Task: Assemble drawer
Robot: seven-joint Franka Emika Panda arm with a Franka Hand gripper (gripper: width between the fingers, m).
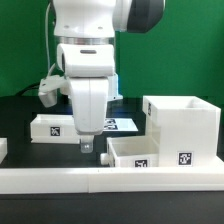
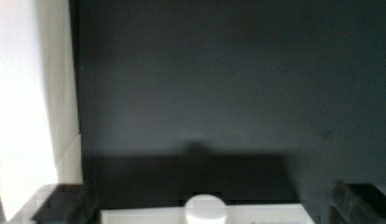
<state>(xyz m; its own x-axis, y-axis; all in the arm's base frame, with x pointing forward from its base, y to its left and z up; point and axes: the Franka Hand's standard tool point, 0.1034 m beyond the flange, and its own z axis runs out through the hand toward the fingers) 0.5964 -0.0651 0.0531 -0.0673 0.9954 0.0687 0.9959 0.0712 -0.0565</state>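
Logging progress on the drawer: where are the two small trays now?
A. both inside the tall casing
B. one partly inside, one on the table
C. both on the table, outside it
B: the first tray sits at the exterior view's left of the gripper, the second tray pulled out but still partly inside the casing.

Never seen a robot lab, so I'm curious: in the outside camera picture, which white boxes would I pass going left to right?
Low tray → open tray at the front → tall box. The long rail in front spans the whole width, so it is left out.
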